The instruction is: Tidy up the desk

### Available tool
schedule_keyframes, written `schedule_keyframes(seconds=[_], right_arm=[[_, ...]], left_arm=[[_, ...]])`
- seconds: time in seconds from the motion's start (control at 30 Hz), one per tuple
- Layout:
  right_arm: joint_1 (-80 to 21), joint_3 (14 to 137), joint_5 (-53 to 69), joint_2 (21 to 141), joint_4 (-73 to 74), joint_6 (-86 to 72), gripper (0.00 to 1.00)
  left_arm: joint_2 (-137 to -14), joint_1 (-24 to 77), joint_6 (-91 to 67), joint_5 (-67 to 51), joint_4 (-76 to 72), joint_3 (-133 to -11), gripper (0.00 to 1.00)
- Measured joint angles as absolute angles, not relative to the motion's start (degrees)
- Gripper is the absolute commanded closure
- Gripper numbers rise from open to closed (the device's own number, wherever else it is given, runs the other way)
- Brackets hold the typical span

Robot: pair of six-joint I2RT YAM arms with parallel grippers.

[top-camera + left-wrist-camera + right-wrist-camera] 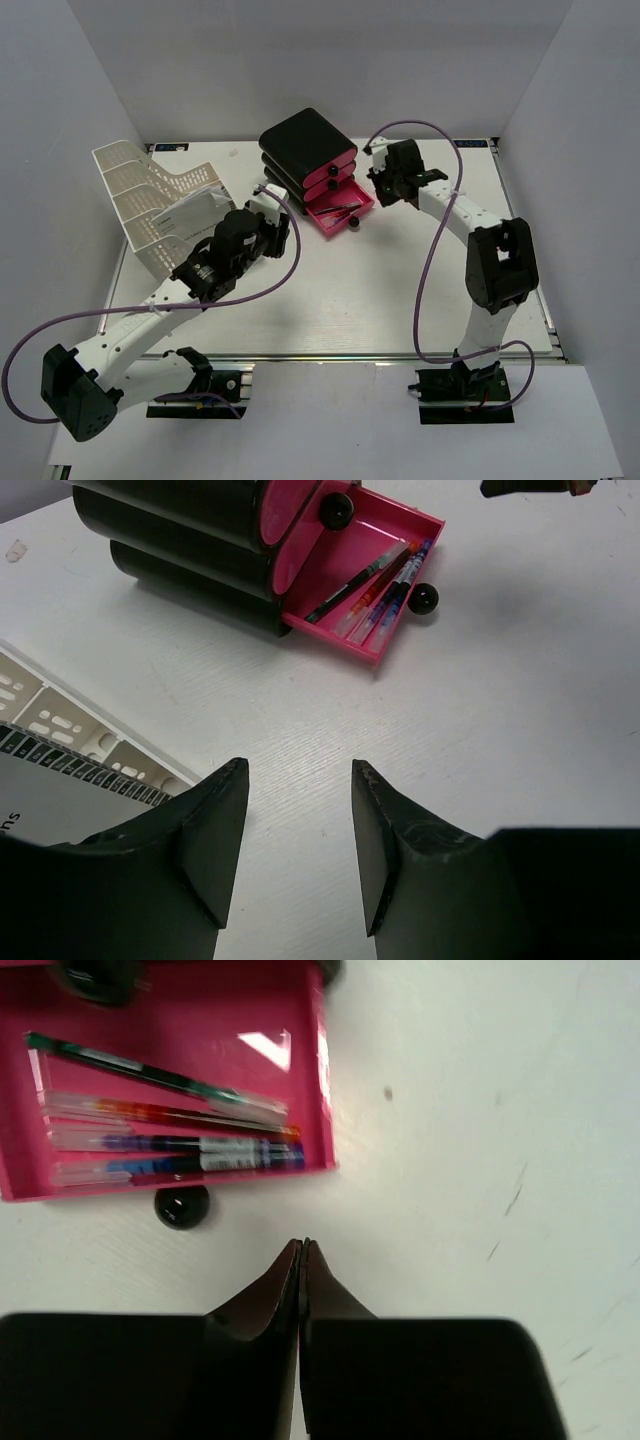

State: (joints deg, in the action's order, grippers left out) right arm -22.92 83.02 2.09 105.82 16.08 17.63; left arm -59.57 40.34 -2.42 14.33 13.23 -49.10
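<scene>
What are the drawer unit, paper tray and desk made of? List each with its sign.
Drawer unit: likely moulded plastic, black shell, glossy pink drawers; sharp glare inside the open drawer. Paper tray: white, slotted walls; plastic or coated metal, unclear. Desk: matte white, fine-grained and scuffed; painted or laminated, unclear.

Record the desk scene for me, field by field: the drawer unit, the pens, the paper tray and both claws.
desk: matte white top, grey walls around it
drawer unit: black and pink, back centre
bottom drawer: pulled open
pens: four, lying in the open drawer
paper tray: white mesh, back left
left claw: open, empty, over bare desk between tray and drawer unit
right claw: shut, empty, just off the open drawer's front
</scene>
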Motion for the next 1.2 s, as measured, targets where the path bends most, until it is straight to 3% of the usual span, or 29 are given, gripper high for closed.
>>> schedule_keyframes(seconds=[0.27,0.47,0.8,0.87,1.03,1.2], right_arm=[[-19.97,81.06,1.85,109.82,20.86,-6.72,1.0],[-19.99,83.13,3.25,117.78,22.61,-15.97,1.0],[-18.96,83.02,8.99,118.65,17.3,-27.79,1.0],[-18.85,83.02,10.15,118.91,15.79,-29.82,0.93],[-18.76,82.59,12.27,119.85,11.86,-33.85,0.9],[-18.74,83.07,13.56,121.51,10.11,-35.99,0.67]], left_arm=[[-58.92,40.34,-2.44,14.35,12.99,-49.1,0.45],[-58.92,40.34,-2.42,14.37,12.64,-48.66,0.45],[-58.94,40.34,-2.42,14.37,12.43,-48.4,0.46],[-58.94,40.34,-2.42,14.39,12.43,-48.38,0.46],[-59.29,40.34,-2.39,14.44,12.43,-48.38,0.46],[-59.57,40.34,-2.39,14.44,12.4,-48.38,0.46]])
